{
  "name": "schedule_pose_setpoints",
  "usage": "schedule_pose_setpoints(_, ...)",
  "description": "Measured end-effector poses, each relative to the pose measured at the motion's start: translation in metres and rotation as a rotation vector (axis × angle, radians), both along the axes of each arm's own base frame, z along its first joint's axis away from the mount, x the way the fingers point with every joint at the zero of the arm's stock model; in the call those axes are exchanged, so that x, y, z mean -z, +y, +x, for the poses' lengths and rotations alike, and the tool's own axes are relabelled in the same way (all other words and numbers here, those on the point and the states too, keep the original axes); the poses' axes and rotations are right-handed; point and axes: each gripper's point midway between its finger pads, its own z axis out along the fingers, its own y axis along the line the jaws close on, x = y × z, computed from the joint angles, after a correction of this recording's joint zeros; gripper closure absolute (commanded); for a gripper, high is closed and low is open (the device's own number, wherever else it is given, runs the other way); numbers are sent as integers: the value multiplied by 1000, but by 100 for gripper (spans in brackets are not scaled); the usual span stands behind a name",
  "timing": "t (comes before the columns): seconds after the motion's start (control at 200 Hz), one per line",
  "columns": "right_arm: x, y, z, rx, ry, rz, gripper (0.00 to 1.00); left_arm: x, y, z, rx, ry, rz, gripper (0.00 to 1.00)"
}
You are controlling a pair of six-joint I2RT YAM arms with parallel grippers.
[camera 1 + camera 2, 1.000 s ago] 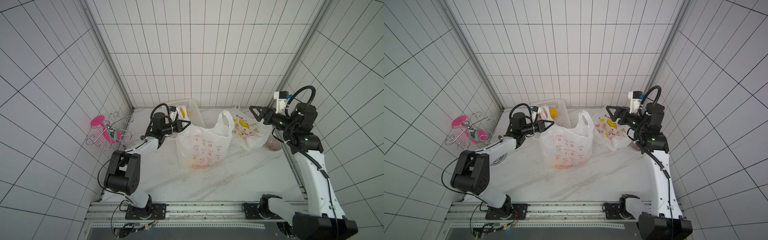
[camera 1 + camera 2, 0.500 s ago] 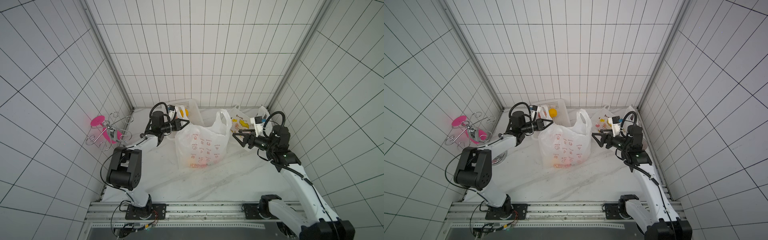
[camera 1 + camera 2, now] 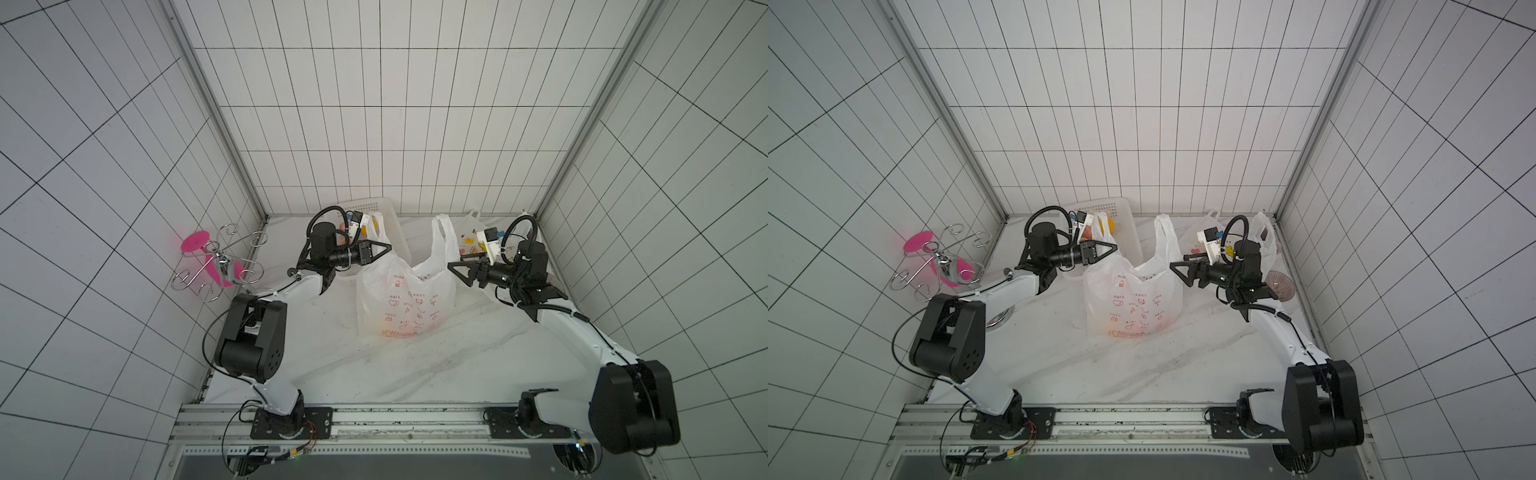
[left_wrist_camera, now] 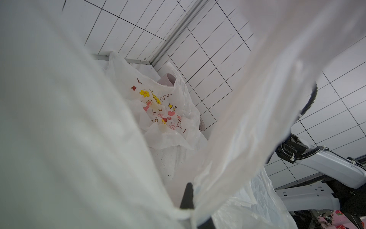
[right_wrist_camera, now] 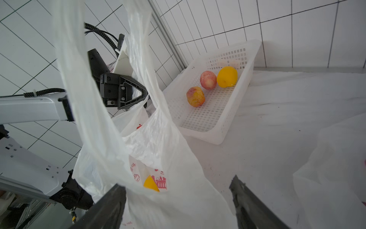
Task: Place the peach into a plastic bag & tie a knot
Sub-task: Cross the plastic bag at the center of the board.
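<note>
Plastic bag (image 3: 405, 299) stands upright on the table (image 3: 332, 365), between the two sets of fingers. Long axis vertical; mouth and both handle loops point up.

Both top views: left gripper (image 3: 388, 248) sits at the bag's upper edge, with one handle loop rising just above its fingers. Right gripper (image 3: 453, 268) is at the opposite edge, beside the other loop. Neither top view shows whether film lies between the fingertips.

Left wrist view adds this:
- Blurred film lies close across the lens, gathered at one dark finger (image 4: 188, 196).
- Left fingers are together, clamped on the bag's handle film.
- Beyond those fingers lies a second bag (image 4: 158, 107) with yellow and red prints.

Right wrist view adds this:
- Right fingers (image 5: 111, 204) stand wide apart, the bag's wall between and just ahead of them. They grip nothing.
- Peach (image 5: 151, 184) shows as an orange-yellow patch inside the bag, low down, just ahead of the right fingertips.
- The top views give only a faint orange tint near the bag's base.
- Peach's own axis and facing: cannot tell, too little of it shows.

Same view: a white basket (image 5: 202, 119) lies beyond the left fingers and apart from the bag. It holds two blushed fruits (image 5: 195, 96) and a yellow fruit (image 5: 227, 77).
</note>
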Motion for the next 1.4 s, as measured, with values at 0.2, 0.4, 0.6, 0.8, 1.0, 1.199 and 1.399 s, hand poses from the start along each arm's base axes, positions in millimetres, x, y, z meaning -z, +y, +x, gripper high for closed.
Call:
schedule_pose_setpoints(0.2, 0, 13, -4, -93, -26, 28, 20, -2, -7, -7, 35, -5, -4, 100)
schedule_pose_setpoints(0.4, 12, 25, -11, -170, 19, 44, 22, -6, -12, -14, 59, -13, -8, 100)
schedule_pose_setpoints(0.6, 8, 37, -15, -237, 39, 58, 23, -10, -16, -23, 89, -21, -7, 100)
schedule_pose_setpoints(0.8, 7, 34, -13, -219, 33, 8, 8, -19, -17, -29, 103, -42, -11, 100)
schedule_pose_setpoints(1.0, 7, 32, -13, -217, 50, -41, 5, -20, -22, -36, 135, -46, -12, 100)
schedule_pose_setpoints(1.199, 2, 36, -22, -267, 68, -22, 19, -23, -25, -39, 153, -55, -15, 100)
schedule_pose_setpoints(1.399, -8, 39, -26, -302, 70, 22, 54, -25, -25, -39, 154, -61, -17, 100)
